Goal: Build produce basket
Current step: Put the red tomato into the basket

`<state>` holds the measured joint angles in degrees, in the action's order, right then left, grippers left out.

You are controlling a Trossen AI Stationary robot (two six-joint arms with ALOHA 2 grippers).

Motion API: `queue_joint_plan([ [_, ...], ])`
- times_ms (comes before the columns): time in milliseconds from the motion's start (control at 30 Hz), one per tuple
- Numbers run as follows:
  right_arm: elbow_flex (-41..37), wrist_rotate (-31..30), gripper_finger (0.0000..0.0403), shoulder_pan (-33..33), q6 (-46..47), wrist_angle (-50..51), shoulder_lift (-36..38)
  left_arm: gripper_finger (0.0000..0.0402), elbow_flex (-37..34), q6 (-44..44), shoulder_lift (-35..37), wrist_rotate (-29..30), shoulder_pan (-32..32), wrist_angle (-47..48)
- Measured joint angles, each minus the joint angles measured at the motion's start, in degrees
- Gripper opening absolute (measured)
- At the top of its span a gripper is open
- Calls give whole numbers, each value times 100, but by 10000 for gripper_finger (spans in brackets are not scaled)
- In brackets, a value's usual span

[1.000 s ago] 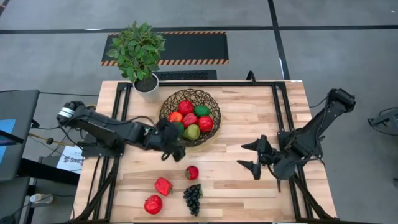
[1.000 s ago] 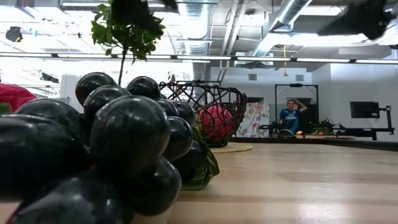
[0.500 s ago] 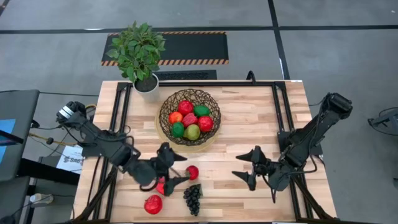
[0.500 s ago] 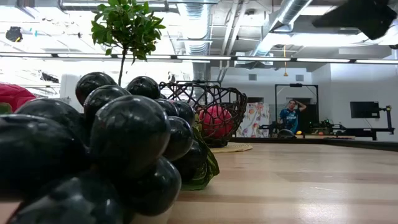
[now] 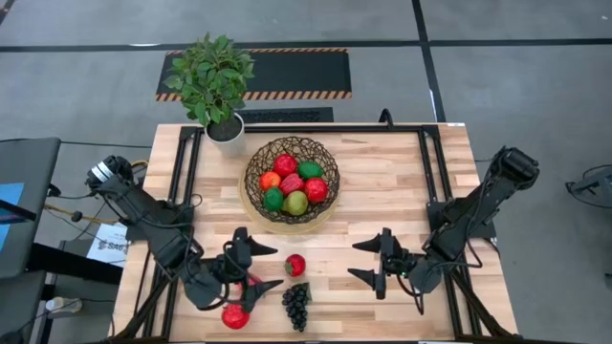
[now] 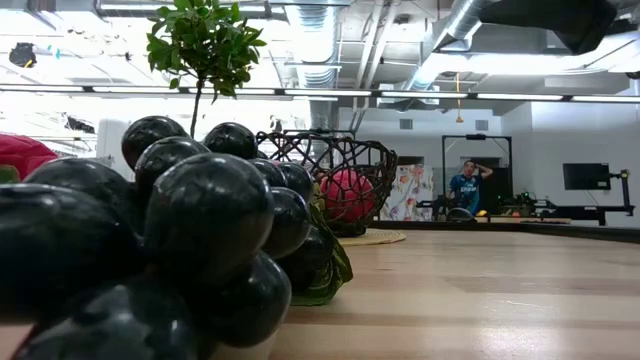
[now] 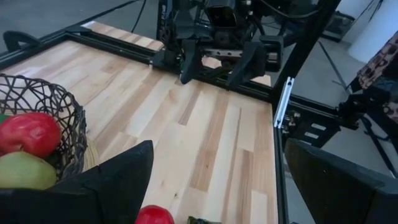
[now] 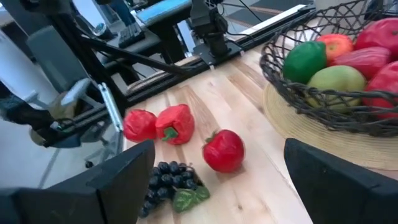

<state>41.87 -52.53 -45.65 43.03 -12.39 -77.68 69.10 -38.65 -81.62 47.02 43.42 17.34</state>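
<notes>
Dark woven wire basket [image 5: 291, 180] on tan base, perhaps six glossy fruits inside, both arms' fingers spread, empty

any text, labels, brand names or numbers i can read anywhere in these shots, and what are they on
No text can be read in any view.
The white sheet on the floor by the table's left edge carries dark print, too small to read.
The basket, the produce, the plant pot and both arms show no readable label.

The basket [image 5: 291, 179] sits mid-table behind four loose produce pieces [image 5: 295, 265], with the potted plant [image 5: 216, 84] at the far-left corner.
</notes>
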Motion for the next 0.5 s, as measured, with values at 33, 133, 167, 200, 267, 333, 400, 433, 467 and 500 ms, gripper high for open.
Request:
queue_joint_plan([
  [33,0,2,374,7,-1,-85,-26,347,0,0,0,0,5,-2],
  [133,0,7,374,39,-5,-146,-38,347,0,-2,0,-2,5,0],
  [167,0,6,374,41,-3,-158,-37,347,0,-4,0,-2,5,3],
  [200,0,6,374,44,-6,-155,-36,347,0,-6,-1,-7,5,7],
  [267,0,6,374,48,-73,-163,-38,347,0,-13,0,-29,12,40],
  [333,0,8,374,72,-127,-201,-36,347,0,-97,-2,-124,28,112],
  [400,0,8,374,88,-126,-187,-36,347,0,-247,-1,-234,45,269],
  [433,0,10,374,108,-129,-190,-36,347,0,-352,-2,-288,51,365],
  [467,0,11,374,121,-136,-193,-36,347,0,-468,-2,-330,53,458],
  [500,0,13,374,126,-145,-189,-36,347,0,-571,-2,-350,55,547],
])
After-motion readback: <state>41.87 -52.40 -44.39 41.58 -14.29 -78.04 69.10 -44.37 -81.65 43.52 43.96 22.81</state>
